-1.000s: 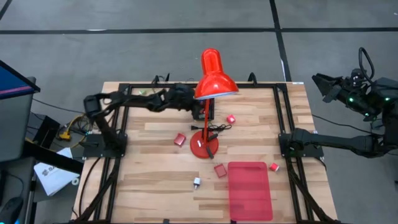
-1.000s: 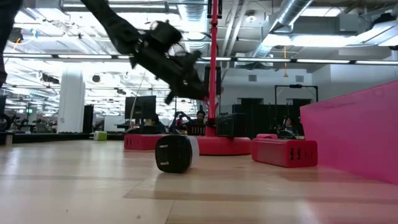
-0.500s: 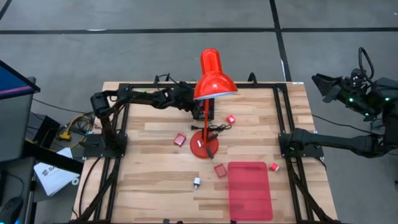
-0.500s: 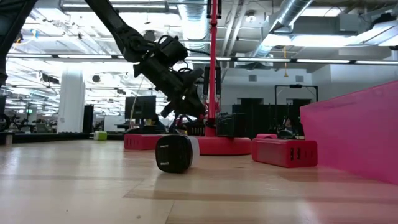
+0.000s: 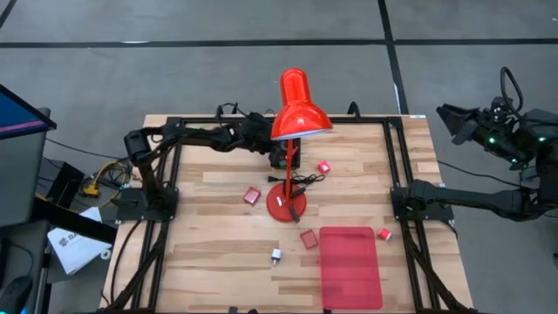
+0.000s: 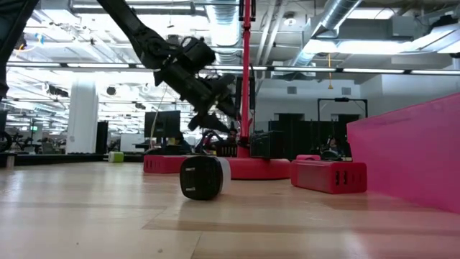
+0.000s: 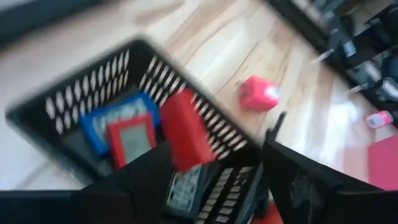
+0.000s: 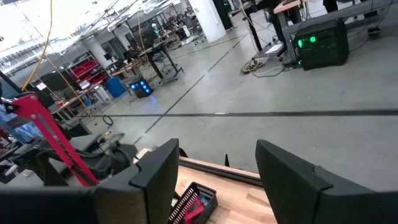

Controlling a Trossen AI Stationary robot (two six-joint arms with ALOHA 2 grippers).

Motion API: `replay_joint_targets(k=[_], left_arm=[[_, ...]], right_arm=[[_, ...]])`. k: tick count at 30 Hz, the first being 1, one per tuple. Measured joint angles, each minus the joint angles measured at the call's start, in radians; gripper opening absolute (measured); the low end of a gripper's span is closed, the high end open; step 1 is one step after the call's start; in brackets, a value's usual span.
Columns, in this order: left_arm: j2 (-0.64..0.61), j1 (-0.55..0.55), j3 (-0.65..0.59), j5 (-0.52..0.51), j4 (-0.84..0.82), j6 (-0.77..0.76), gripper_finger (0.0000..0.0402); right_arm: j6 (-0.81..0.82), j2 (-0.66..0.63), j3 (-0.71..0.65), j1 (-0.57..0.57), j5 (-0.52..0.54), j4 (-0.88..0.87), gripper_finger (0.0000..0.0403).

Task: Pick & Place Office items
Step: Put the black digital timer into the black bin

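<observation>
A red block [image 7: 185,137] sits between my left gripper's [image 7: 214,171] spread fingers, above the black basket [image 7: 74,102] near the top centre of the high view, behind the lamp [image 5: 295,113]. I see other blocks [image 5: 309,238] scattered mid-table. My right gripper [image 5: 453,122], fingers apart, waits off-table at upper right.

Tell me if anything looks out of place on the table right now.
A red block sits tilted over the black basket, just off the open left gripper, apparently dropping in. Other red blocks lie scattered on the table.
</observation>
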Motion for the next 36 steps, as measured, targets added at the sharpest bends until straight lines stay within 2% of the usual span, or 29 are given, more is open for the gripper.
replay_joint_targets(k=[2,6,9,13,19,22,25,30,36], left_arm=[[-0.044,0.0,0.0,-0.011,-0.009,0.041,0.024],[-0.157,0.0,0.001,-0.117,-0.047,0.136,0.0229],[-0.26,0.0,0.001,-0.218,-0.14,0.22,0.0218],[-0.396,0.003,0.001,-0.343,-0.344,0.281,0.0207],[-0.547,0.01,0.0,-0.657,-0.756,0.02,0.0203],[-0.578,0.009,0.0,-0.754,-0.877,-0.14,0.0207],[-0.573,0.045,0.0,-0.75,-0.925,-0.24,0.0214],[-0.484,0.187,0.0,-0.682,-0.923,-0.244,0.0244],[-0.342,0.4,0.0,-0.5,-0.919,-0.321,0.0281]], right_arm=[[0.012,0.0,0.0,0.0,-0.001,-0.017,0.0207],[0.02,0.0,0.0,0.0,-0.002,-0.023,0.0207],[0.02,0.0,0.0,0.0,-0.005,-0.023,0.0207],[0.02,0.0,0.0,0.0,-0.019,-0.024,0.0207],[0.02,0.0,0.0,0.0,-0.024,-0.027,0.0207],[0.015,0.0,0.0,0.0,-0.023,-0.029,0.0207],[0.012,0.0,0.0,0.0,-0.019,-0.029,0.0207],[0.015,0.0,0.0,0.0,-0.019,-0.029,0.0207],[0.04,0.0,0.0,0.0,-0.041,-0.029,0.0207]])
